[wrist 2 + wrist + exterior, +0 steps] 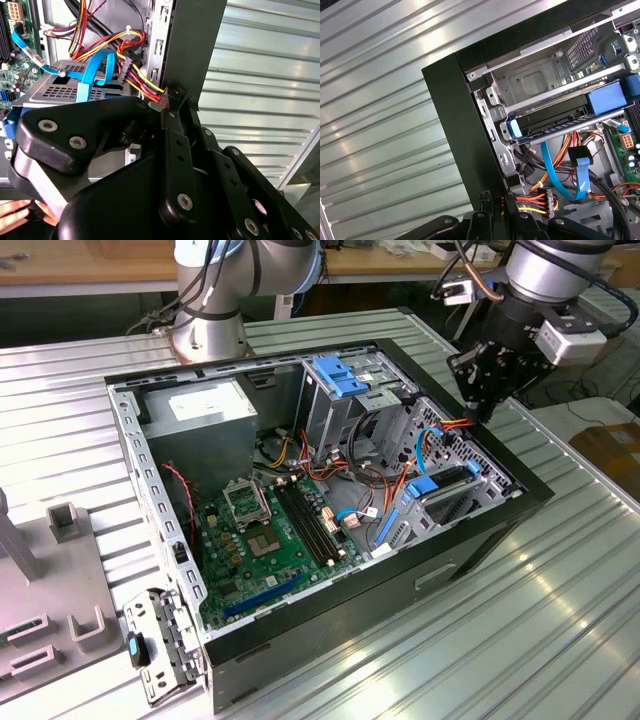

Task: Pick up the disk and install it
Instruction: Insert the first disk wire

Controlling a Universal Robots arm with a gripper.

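Open computer case [330, 625] on a ribbed metal tabletop [520, 640]; the disk [550, 124], blue-railed, sits slotted in a drive bay inside the case; the end effector [487, 410] hovers above the case's rim, pinched narrow, holding a cable of red and yellow wires.

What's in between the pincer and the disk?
Looping blue cables and red, yellow wires lie between pincer and disk, in the first wrist view.

A: What does everything stand on?

B: A table [570, 580] of ribbed metal slats, pale grey, with bright glare running along the grooves.

A: And behind it?

B: A wooden bench [90, 260] runs across the back. A brown cardboard box [612, 445] sits at the exterior view's right, and grey blocks [65, 523] at its left.
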